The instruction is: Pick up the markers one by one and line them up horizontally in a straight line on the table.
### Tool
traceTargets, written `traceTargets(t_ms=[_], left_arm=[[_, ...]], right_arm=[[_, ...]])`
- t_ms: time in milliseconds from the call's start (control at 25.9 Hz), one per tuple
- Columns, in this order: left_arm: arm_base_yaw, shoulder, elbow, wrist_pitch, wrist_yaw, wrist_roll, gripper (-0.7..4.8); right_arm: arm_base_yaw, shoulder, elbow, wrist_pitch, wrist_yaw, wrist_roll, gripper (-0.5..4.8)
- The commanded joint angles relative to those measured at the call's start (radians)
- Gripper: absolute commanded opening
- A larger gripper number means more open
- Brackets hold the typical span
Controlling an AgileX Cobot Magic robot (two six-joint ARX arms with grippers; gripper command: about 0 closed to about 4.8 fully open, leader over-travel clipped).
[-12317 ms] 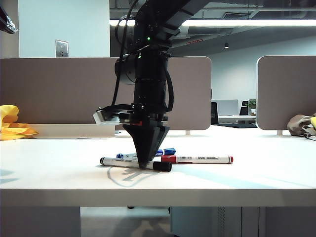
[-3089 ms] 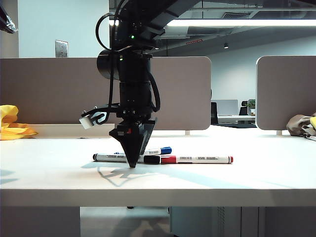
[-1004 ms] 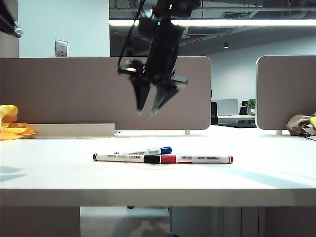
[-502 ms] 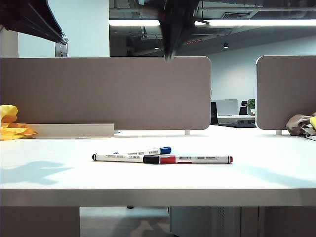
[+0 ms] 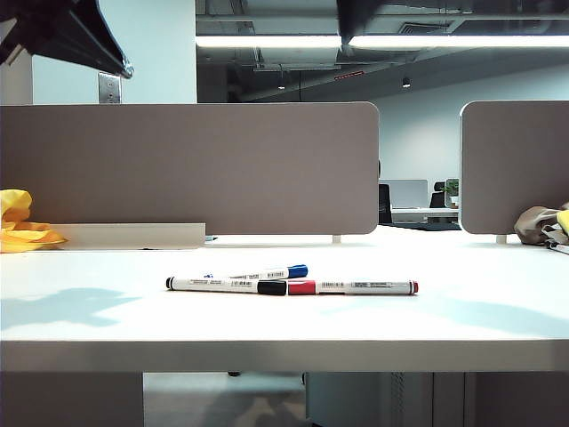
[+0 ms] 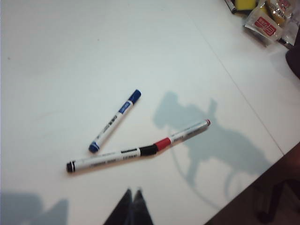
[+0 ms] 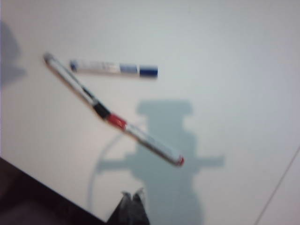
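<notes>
Three markers lie on the white table [image 5: 462, 311], near its front edge. The black-capped marker [image 5: 227, 285] and the red-capped marker [image 5: 356, 286] lie end to end, caps touching, in a nearly straight line. The blue-capped marker [image 5: 262, 272] lies just behind them at a slant. The left wrist view shows the blue [image 6: 115, 121], black [image 6: 110, 158] and red [image 6: 180, 135] markers below my left gripper [image 6: 132, 191], which is shut and empty. It hangs high at the far left [image 5: 124, 69]. My right gripper [image 7: 132, 193] is shut and empty, high above the blue [image 7: 114, 68], black [image 7: 72, 82] and red [image 7: 145, 138] markers.
Grey divider panels [image 5: 196, 165] [image 5: 516, 165] stand along the back of the table. A yellow cloth [image 5: 22, 222] lies at the far left and a bundle [image 5: 542, 224] at the far right. Snack packets [image 6: 262, 23] sit at one table corner.
My right gripper has shut and risen to the top of the exterior view. The left gripper has swung further in at the top left. The black-capped marker has moved left, into line with the red-capped one.
</notes>
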Motion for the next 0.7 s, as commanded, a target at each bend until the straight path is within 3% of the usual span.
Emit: traceTargets(t_ms=[39,193,348,695], left_arm=[[0.001,-0.001,0.013,0.018,0.003,0.016,-0.05],[0.000,0.039,0.028,0.032,0.006,0.021,-0.05],[-0.042,0.167,0.139,-0.087,0.000,0.174,-0.05],[-0.123,0.447,0.397,-0.237,-0.132,0.286,-0.05]], right_arm=[[0.025,-0.060,-0.138,0.002,0.002,-0.011,-0.06],[0.026,-0.108,-0.251,0.005,0.001,-0.010,-0.06],[0.024,-0.182,-0.351,0.005,0.001,-0.010,-0.06],[0.024,-0.262,-0.468,0.004,-0.034,-0.010,-0.06]])
